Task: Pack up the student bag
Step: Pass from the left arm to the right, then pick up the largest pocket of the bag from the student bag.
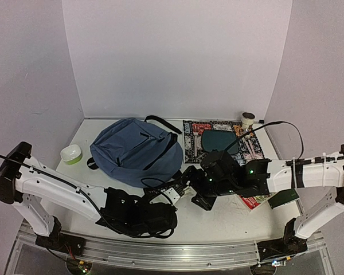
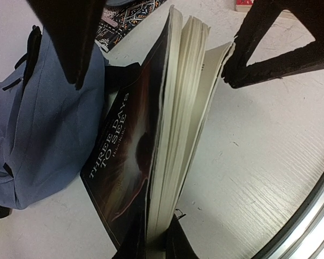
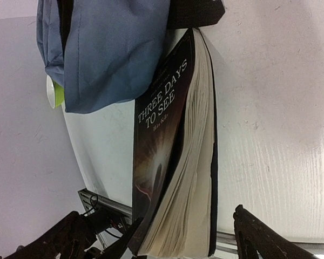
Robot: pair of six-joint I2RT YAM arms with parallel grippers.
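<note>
The large slate-blue fabric backpack (image 1: 135, 150) lies flat on the white table (image 1: 229, 220), just beyond both grippers and off to the left gripper's left side. Its black carry loop points toward the back wall, so its long axis seems to run away from the arms, with the rounded edge facing them. Whether its main zip is open I cannot tell. The dark-covered paperback book (image 2: 151, 140) is held on edge with the titled cover toward the bag and its far end close against a black part of the bag. The left gripper (image 2: 154, 240) is clamped on the book's near end. The right gripper (image 3: 164, 240) is spread wide on either side of the book, grasping nothing. By my judgement, the book's leading end should be steered into the opening with the pages kept from fanning, while the free gripper lifts the bag's lip.
</note>
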